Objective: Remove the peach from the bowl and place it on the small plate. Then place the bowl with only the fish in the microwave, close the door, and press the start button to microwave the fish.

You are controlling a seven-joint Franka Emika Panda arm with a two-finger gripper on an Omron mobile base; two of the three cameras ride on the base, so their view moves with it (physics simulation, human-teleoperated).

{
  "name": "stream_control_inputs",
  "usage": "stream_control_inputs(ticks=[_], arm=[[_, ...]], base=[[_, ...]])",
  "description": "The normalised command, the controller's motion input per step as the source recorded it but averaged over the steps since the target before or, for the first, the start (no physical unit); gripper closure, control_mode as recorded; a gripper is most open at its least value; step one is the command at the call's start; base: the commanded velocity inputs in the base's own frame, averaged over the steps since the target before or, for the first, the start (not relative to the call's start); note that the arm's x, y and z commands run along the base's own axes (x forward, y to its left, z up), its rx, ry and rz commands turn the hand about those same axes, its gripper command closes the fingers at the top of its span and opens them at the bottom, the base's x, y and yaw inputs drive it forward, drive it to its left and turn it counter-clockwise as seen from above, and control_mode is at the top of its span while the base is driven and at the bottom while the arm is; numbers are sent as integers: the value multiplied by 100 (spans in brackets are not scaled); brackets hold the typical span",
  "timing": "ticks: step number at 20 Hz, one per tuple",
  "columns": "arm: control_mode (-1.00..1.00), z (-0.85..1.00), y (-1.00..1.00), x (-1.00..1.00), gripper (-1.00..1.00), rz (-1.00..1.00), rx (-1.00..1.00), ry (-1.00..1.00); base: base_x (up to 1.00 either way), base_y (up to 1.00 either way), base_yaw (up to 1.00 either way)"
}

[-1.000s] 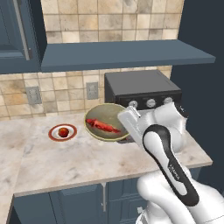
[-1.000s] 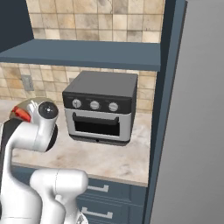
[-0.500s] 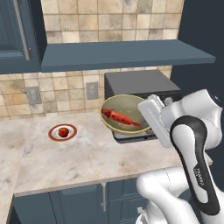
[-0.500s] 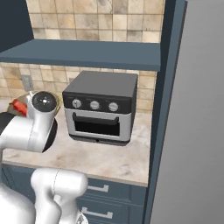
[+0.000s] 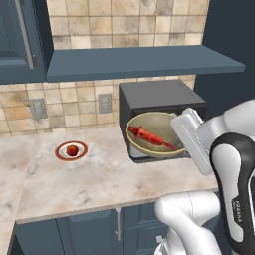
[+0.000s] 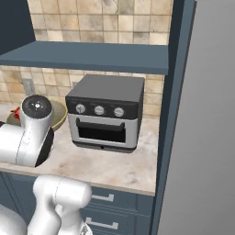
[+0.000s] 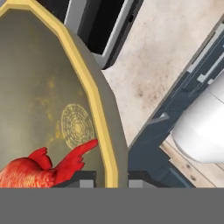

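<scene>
The bowl [image 7: 57, 105] is sitting pinched at its yellow rim between the two dark fingertips of the gripper [image 7: 111, 177], one tip inside the rim and one outside, so the jaws are closing tight on the bowl's wall. In the hand view the fish [image 7: 41, 168] is lying inside the bowl close to the tips, its red tail pointing toward the pale ring pattern on the bowl's floor. In the left base view the bowl [image 5: 152, 140] is hanging clear of the counter [image 5: 99, 179], tilting toward the camera just in front of the toaster oven [image 5: 159, 99], with the fish [image 5: 149, 137] stretching across it and the gripper [image 5: 185, 133] meeting its right edge. Off to the left, well apart from the bowl, the peach [image 5: 72, 150] is resting in the middle of the small plate [image 5: 61, 151] on the counter. In the right base view the bowl [image 6: 58, 115] is peeking out behind the arm's round joint, to the left of the toaster oven [image 6: 106, 112], whose three knobs are facing forward. Farther back, a blue shelf [image 5: 139, 61] is running along the tiled wall [image 5: 124, 22] above the oven.
</scene>
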Motion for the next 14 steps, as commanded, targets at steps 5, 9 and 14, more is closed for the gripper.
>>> stream_control_inputs(ticks=[5, 9, 14], arm=[[-100, -1, 0, -1, 100, 0, 0, 2], [100, -6, 0, -12, 100, -1, 0, 0], [100, 0, 0, 0, 100, 0, 0, 0]], base=[[0, 0, 0], [-72, 0, -9], [-100, 0, -14]])
